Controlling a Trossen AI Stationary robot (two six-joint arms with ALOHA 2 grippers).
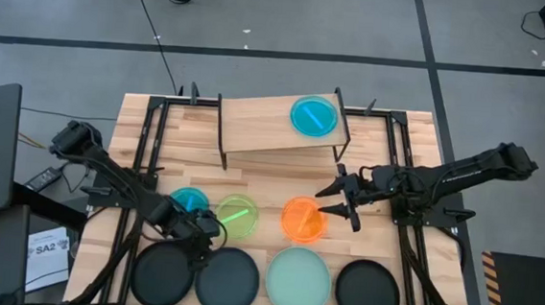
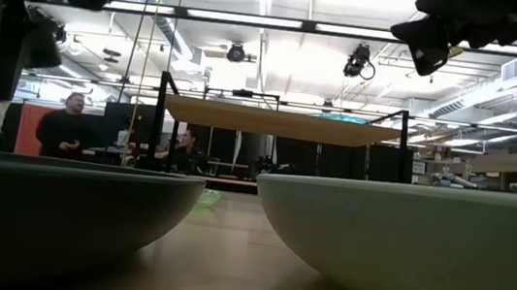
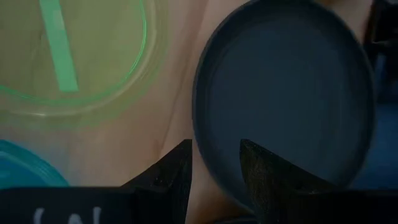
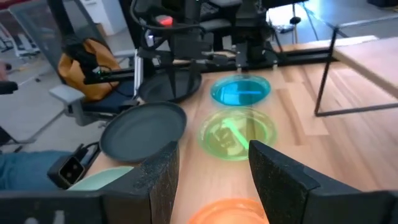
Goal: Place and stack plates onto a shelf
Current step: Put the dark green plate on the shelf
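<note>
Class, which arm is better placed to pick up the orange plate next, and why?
The right. Its open gripper hangs well above the orange plate's near edge. The left gripper is far off, over a dark plate.

Both arms are seen as dark, near-black linked segments with bulky joints. The left gripper (image 3: 214,180) ends in two matte black, wedge-shaped fingers (image 3: 267,171) with angular, faceted faces. White lettering is noted on the black body beneath them, only partly visible and unreadable. The right gripper (image 4: 214,171) shows matching black tapered fingers (image 4: 280,177). From above, pointed black prongs project from the right gripper (image 1: 341,202).
</note>
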